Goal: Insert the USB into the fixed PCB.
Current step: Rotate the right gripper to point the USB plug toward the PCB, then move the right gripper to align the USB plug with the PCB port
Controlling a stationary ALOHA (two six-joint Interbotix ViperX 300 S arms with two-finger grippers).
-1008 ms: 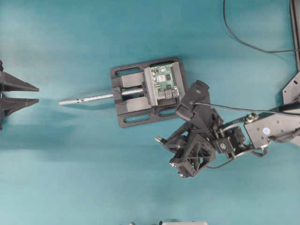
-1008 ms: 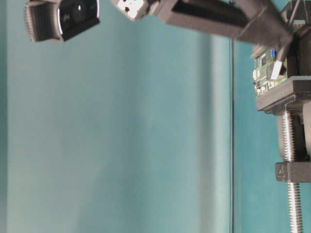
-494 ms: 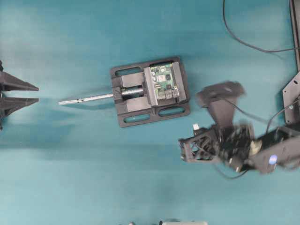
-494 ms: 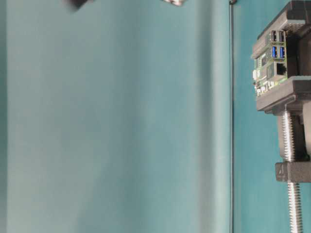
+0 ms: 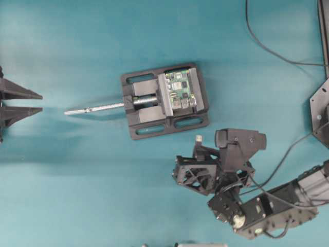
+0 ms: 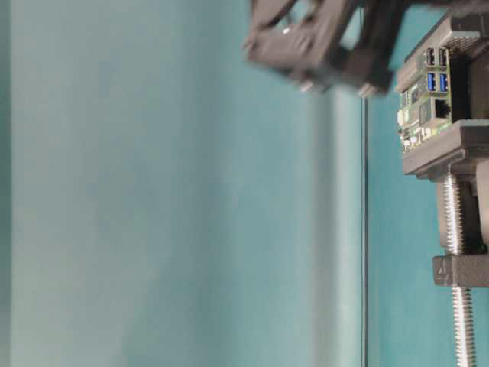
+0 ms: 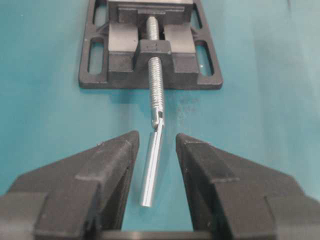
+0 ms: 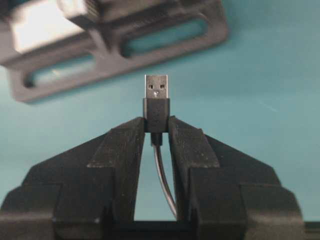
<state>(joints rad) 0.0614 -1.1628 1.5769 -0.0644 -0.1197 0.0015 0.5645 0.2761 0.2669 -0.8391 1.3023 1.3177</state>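
Even, fairly bright light falls on the teal surface in the overhead view, with broad soft shadow bands across the middle left and no hard glare. In the table-level view the right end effector at the top is smeared by motion blur, while the fixed PCB at the right edge stays sharp. The right wrist view keeps the USB crisp; the black vise behind it is out of focus.

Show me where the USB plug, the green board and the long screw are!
USB (image 8: 156, 88): right wrist view, on its silver tip.
green board (image 5: 180, 88): overhead view, on its middle.
long screw (image 7: 156, 87): left wrist view, on its threaded part.
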